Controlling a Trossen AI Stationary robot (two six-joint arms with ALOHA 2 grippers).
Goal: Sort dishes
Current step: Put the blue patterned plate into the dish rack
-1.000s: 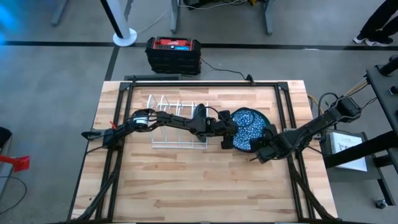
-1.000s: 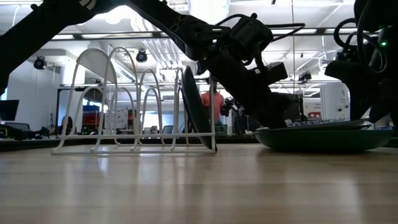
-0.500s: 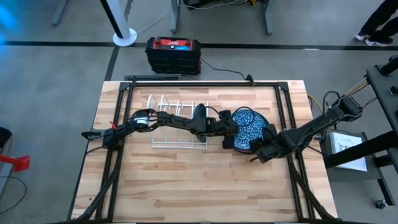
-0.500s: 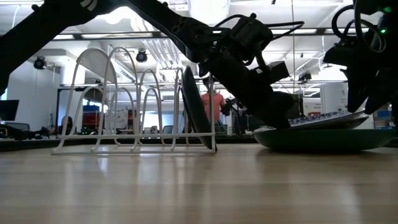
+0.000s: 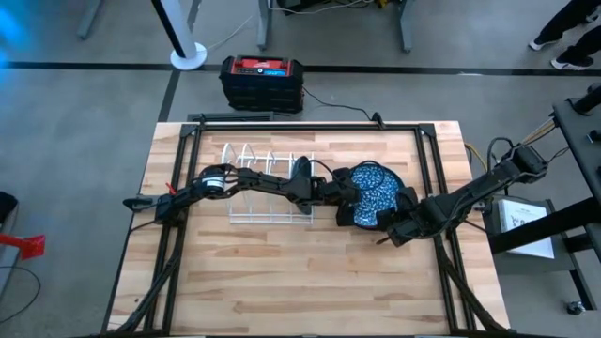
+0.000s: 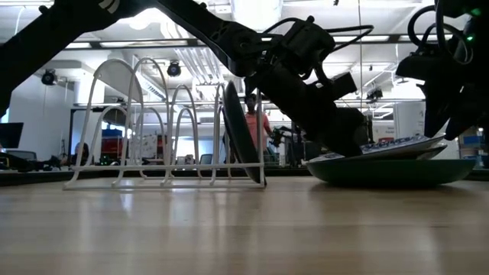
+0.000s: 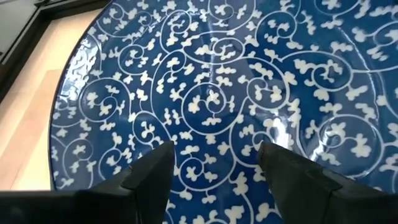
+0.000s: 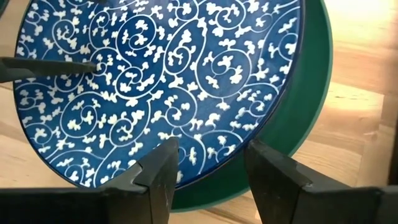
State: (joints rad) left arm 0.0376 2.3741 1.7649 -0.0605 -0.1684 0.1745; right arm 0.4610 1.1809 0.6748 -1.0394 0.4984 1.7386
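A dark blue plate with white scrolls [image 5: 374,191] lies tilted on a plain dark green plate [image 6: 393,171] at the table's right middle. My right gripper [image 8: 214,177] is part open around the blue plate at its near right rim. My left gripper [image 7: 214,174] stands open over the blue plate's left part, fingers spread above the patterned face. Another dark plate [image 6: 240,141] stands on edge in the right end slot of the white wire rack [image 5: 268,185]. My left gripper's fingers [image 7: 149,180] reach slanting down from the table's left over the blue plate's face; whether they touch it I cannot tell. My right gripper has the blue plate's rim [image 8: 202,180] between its two fingers, one finger [image 8: 158,171] over the patterned face, the other outside the rim above the green plate. It comes slanting down from the right. The right edge [image 6: 435,140] is raised; the opposite edge [image 6: 317,159] rests on the green plate.
Black frame rails [image 5: 441,188] run along the table's sides and far edge. A red and black box [image 5: 263,80] sits on the floor beyond the far edge. A person [image 6: 256,126] stands in the room behind. Bare wood lies at the near half [image 5: 300,272].
My right gripper has risen a little with the blue plate's right edge. The plate, which lay flat on the green plate, now tilts, its right edge lifted and its left edge still on the green plate.
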